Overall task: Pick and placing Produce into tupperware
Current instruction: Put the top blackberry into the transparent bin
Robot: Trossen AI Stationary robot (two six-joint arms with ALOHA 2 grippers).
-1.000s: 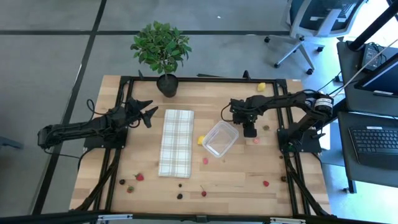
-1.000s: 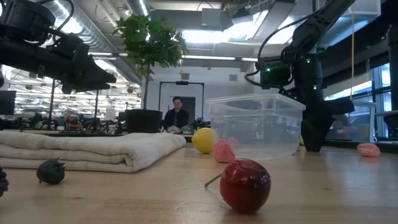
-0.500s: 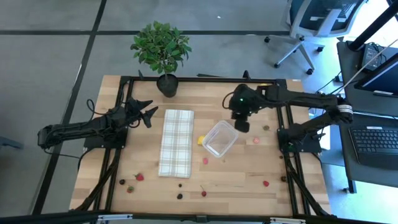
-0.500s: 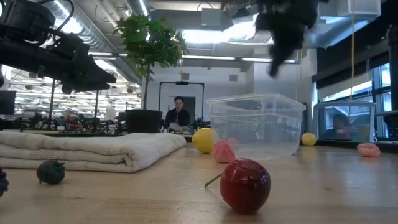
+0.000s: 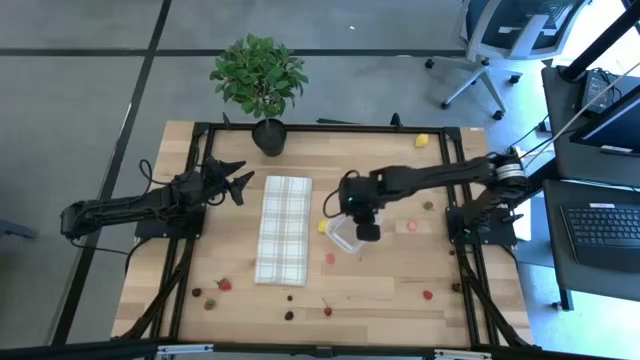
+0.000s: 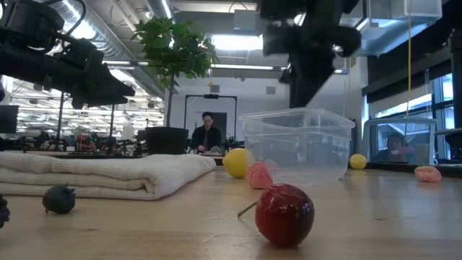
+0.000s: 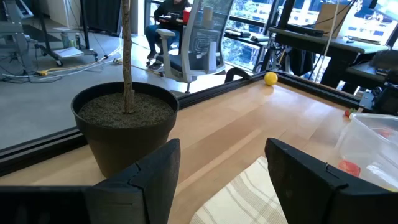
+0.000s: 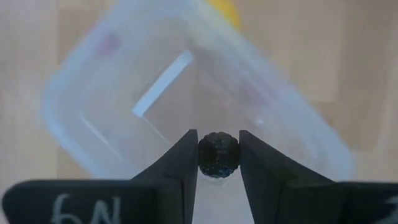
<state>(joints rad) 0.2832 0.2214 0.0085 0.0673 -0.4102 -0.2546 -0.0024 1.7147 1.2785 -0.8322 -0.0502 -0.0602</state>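
The right gripper (image 8: 218,163) has swung from the bench's right side to hang over the clear container (image 5: 352,228), clamped on a dark berry (image 8: 218,155), so a drop looks imminent. The left gripper (image 5: 232,181), open, waits beside the checked cloth (image 5: 283,228). Other berries (image 6: 285,213) dot the wooden bench (image 5: 390,290) (a person (image 6: 206,131) sits in the room beyond).

The high view hangs over the table (image 5: 400,280), facing straight down and far enough off to take in both arms. The low view sits at tabletop level, looking across at 12 o'clock into the room, close to the nearest fruit. Each wrist view looks forward past its own fingers; the right one seems very near. All four share the tupperware (image 5: 343,237) (image 6: 297,144) (image 7: 373,140) (image 8: 186,99).
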